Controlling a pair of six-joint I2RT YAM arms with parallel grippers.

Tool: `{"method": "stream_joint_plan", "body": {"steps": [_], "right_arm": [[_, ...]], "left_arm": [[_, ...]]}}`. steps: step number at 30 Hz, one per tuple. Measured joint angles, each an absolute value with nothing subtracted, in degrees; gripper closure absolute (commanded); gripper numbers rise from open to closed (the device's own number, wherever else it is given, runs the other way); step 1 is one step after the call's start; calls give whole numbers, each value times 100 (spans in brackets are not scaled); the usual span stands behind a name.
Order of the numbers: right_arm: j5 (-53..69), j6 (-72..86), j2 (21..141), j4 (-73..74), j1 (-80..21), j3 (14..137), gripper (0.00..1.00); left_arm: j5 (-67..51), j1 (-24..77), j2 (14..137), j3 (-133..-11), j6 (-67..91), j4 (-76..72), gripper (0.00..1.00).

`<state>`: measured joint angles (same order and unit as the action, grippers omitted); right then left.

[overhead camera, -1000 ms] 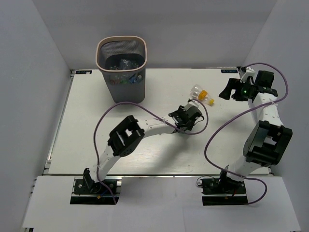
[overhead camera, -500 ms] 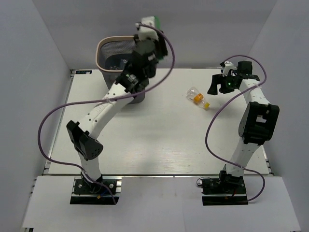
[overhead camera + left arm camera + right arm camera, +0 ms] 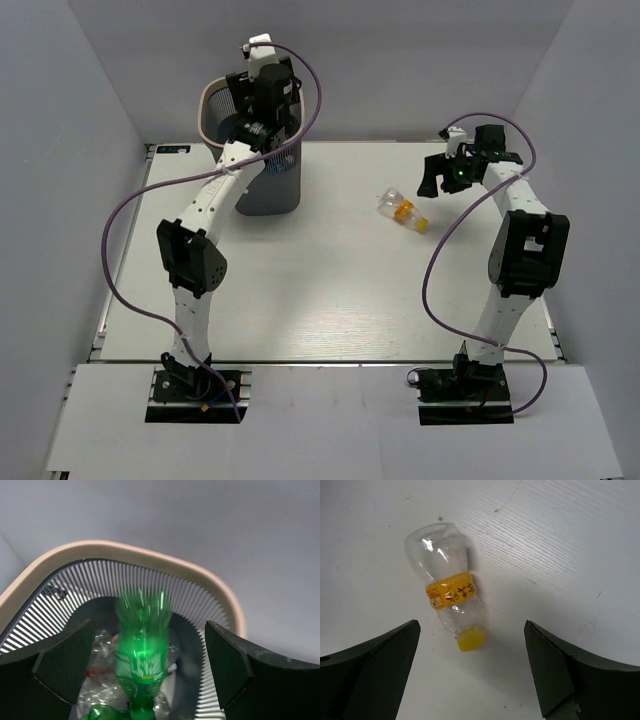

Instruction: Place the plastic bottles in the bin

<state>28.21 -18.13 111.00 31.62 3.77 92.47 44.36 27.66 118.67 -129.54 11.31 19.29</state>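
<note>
Left arm, top view: stretched to the far-left part of the table point(image 3: 300, 300), its wrist raised over the bin point(image 3: 268, 190).

Left pincer point(image 3: 147, 647): released, both fingers point(image 3: 62, 667) spread wide, nothing gripped.
- Green bottle point(image 3: 142, 650) sits straight below the gap between the fingers, inside the bin's beige rim.
- Its neck points down. It is heavily blurred and touches neither finger.
- Beneath it, on the bin floor, lies a heap of clear bottles point(image 3: 102, 685), 1 with a red label. Their count cannot be read.
- The ribbed grey wall curves round behind the green bottle, and plain grey backdrop shows past the rim.

Right arm, top view: reaches to the far-right part of the table, wrist turned toward the table's middle.

Right pincer point(image 3: 470, 630): released, 2 fingers held well apart, nothing between the pads.
- Capped bottle point(image 3: 447, 592) lies on its side on the white tabletop, ahead of the pincer and in line with the gap.
- Its yellow-orange cap is the end nearest the fingertips, and the clear base points away.
- An orange label band wraps its waist.
- Neither finger touches it. How high the pincer is above the table cannot be told.
- In the top view this bottle is alone on the table, just left of the pincer and well apart from the bin.
</note>
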Motion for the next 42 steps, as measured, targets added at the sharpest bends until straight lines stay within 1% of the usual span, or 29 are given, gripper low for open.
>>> {"method": "stream_joint_plan", "body": {"steps": [3, 6, 9, 13, 15, 17, 21, 23, 24, 27, 28, 30, 31, 33, 35, 37, 39, 42], "right_arm": [[2827, -2001, 11122, 3203, 217, 9275, 10], [2799, -2259, 11279, 3291, -71, 9432, 10], [2681, -2447, 11561, 3291, -405, 9594, 10], [2427, -2630, 11972, 3280, -729, 9778, 10], [2189, -2663, 12101, 3221, -757, 9865, 10], [1905, -2689, 12182, 3199, -746, 9870, 10], [1393, -2757, 12383, 3153, -725, 9870, 10], [1247, -2779, 12468, 3159, -725, 9867, 16], [1210, -2797, 12497, 3159, -725, 9861, 29], [1229, -2877, 12510, 3208, -742, 9845, 57], [1306, -2888, 12499, 3208, -753, 9850, 68], [1538, -2936, 12488, 3319, -773, 9920, 76], [1680, -2961, 12475, 3448, -790, 10001, 78], [2045, -3000, 12453, 3750, -823, 10252, 78], [2484, -3079, 12411, 3988, -878, 10733, 79], [2985, -3083, 12278, 3922, -967, 11292, 79], [3400, -2869, 11878, 3428, -1127, 11533, 78], [3780, -2226, 11037, 2003, -1553, 11498, 78]], "left_arm": [[4318, 2600, 11977, -12954, 1090, 2112, 0], [3894, 2578, 11854, -12925, 878, 2106, 0], [2532, 2646, 11260, -12309, 633, 1962, 0], [368, 2845, 10149, -11118, 528, 1885, 0], [-438, 3004, 9498, -10245, 550, 1848, 0], [-980, 3175, 8833, -9150, 652, 1752, 0], [-1437, 3393, 7832, -7113, 980, 1734, 0], [-1472, 3452, 7588, -6388, 1177, 1739, 0], [-1476, 3507, 7500, -6058, 1282, 1734, 0], [-1483, 3642, 7430, -5446, 1500, 1763, 0], [-1481, 3710, 7443, -5328, 1555, 1774, 0], [-1487, 3841, 7478, -5175, 1621, 1796, 0], [-1492, 3903, 7489, -5103, 1658, 1785, 0], [-1505, 4025, 7494, -4947, 1699, 1704, 0], [-1509, 4134, 7518, -4781, 1750, 1627, 0], [-1507, 4228, 7561, -4641, 1824, 1509, 0], [-1507, 4320, 7590, -4532, 1896, 1402, 0], [-1498, 4427, 7616, -4416, 1973, 1280, 0]]}}
